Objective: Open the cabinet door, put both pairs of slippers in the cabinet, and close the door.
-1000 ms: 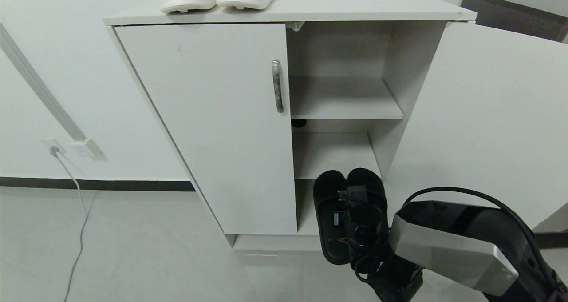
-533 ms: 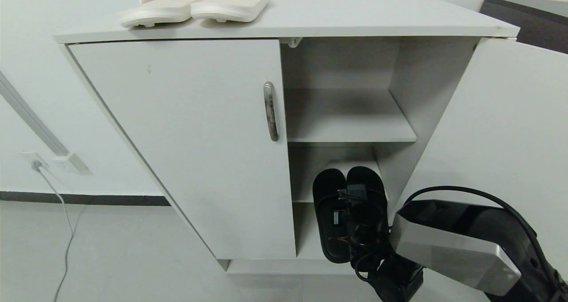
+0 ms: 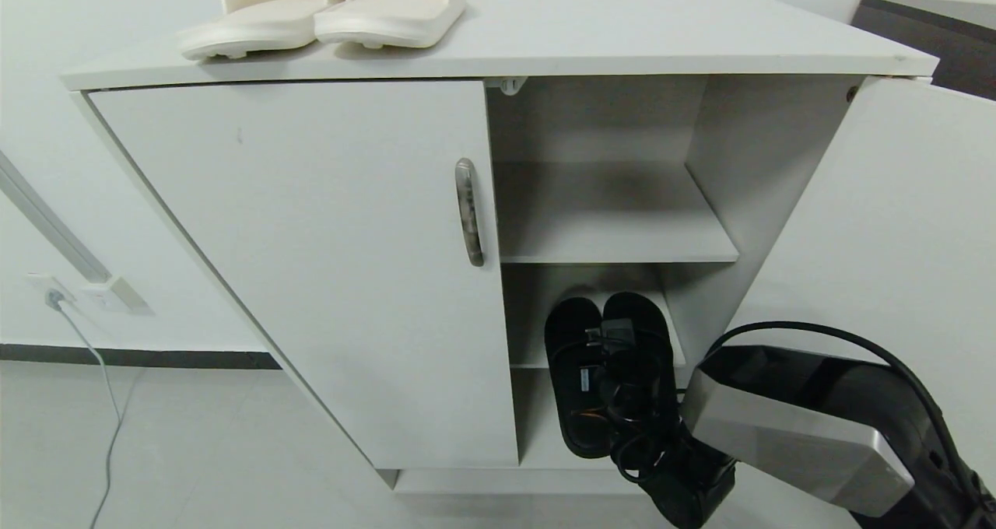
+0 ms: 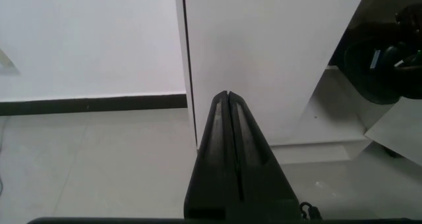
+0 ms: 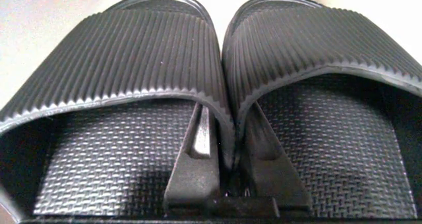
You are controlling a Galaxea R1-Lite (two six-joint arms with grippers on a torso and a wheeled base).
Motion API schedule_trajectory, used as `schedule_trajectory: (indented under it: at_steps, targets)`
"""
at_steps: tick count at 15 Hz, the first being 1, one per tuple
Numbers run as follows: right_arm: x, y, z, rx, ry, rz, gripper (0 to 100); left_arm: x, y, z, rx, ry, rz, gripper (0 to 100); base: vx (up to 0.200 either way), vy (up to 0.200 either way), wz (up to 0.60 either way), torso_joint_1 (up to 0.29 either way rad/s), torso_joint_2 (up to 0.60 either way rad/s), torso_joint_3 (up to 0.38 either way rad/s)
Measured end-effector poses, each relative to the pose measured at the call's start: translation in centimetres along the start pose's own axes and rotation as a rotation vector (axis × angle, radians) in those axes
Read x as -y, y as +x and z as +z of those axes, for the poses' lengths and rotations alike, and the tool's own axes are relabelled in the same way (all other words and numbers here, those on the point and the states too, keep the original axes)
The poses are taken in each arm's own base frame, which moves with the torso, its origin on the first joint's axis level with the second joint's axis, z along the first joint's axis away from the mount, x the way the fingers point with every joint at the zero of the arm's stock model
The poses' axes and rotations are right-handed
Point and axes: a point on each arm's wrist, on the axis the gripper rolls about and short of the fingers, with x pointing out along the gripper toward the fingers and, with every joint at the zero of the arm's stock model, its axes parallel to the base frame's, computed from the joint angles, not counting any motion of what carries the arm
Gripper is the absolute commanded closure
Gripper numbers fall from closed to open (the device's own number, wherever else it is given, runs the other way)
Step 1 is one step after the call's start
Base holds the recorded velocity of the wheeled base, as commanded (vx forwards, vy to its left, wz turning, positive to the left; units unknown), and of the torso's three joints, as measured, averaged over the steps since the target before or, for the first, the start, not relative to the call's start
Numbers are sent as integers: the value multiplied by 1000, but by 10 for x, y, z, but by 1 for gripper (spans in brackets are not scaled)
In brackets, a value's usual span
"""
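A white cabinet (image 3: 498, 43) stands with its right door (image 3: 895, 225) swung open and its left door (image 3: 311, 264) closed. A pair of black slippers (image 3: 603, 373) hangs in front of the lower shelves, toes toward the opening. My right gripper (image 5: 227, 148) is shut on the black slippers (image 5: 217, 85), its fingers pinching their two inner edges together. A pair of cream slippers (image 3: 327, 15) lies on the cabinet top at the left. My left gripper (image 4: 227, 99) is shut and empty, low near the floor before the closed left door (image 4: 264, 46).
Inside are an upper shelf (image 3: 615, 233) and a lower shelf (image 3: 669, 342), both bare. A metal handle (image 3: 467, 211) sits on the left door. A wall socket with a cable (image 3: 54, 299) is at the left. Dark furniture (image 3: 934, 39) stands behind at the right.
The head view has shifted closer to the cabinet and up. The black slippers held in my right gripper now sit nearer the lower shelf opening.
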Motion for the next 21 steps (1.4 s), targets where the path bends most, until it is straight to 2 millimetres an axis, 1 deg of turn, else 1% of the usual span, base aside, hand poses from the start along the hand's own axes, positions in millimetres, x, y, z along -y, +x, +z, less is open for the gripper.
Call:
schedule_trajectory:
  at_steps: [4,6,10,14,17,18,21]
  targets:
    - [-8,25,10,-57,10,20,100,0,0,0,0,0,0,100,0,0,0,0,0,0]
    - [-10,39,19,-43,31,11,100,0,0,0,0,0,0,100,0,0,0,0,0,0]
    - [-5,68,32,-13,55,-32,100,0,0,0,0,0,0,100,0,0,0,0,0,0]
    - [0,88,33,20,78,-55,100,0,0,0,0,0,0,100,0,0,0,0,0,0]
    - [0,92,28,12,73,-44,100,0,0,0,0,0,0,100,0,0,0,0,0,0]
    - [0,93,28,12,72,-46,0,0,0,0,0,0,0,100,0,0,0,0,0,0]
    - [1,94,27,10,69,-53,0,0,0,0,0,0,0,100,0,0,0,0,0,0]
